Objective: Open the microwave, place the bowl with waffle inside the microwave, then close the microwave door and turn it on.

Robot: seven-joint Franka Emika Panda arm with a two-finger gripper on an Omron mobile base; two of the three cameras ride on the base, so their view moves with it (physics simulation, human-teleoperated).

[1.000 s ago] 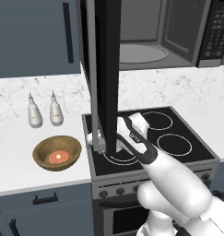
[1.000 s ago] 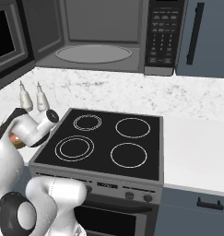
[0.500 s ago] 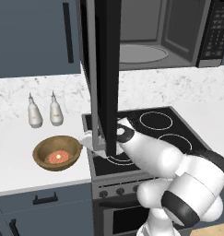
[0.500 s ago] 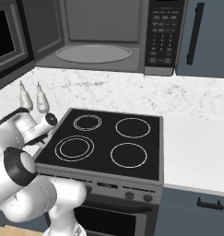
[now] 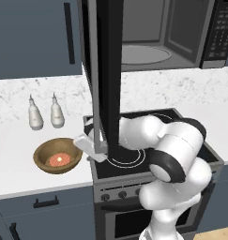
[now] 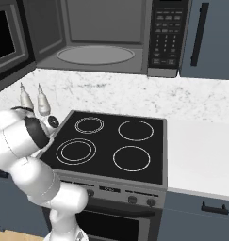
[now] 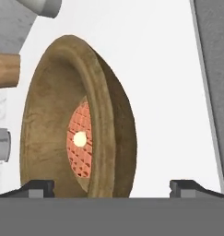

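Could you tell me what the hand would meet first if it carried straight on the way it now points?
Most likely the bowl with waffle: it sits dead ahead of the hand, its rim between the two open fingertips. From the left base camera the hand is right beside the bowl, but depth is unclear.

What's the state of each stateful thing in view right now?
microwave: open, cavity holds just its turntable
microwave door: swung fully open, edge-on in the left base view
bowl with waffle: on the counter left of the stove, not gripped, waffle inside
gripper: open, beside the bowl's rim, fingertips spread apart
stove: no ring glowing
two white bottles: upright, capped
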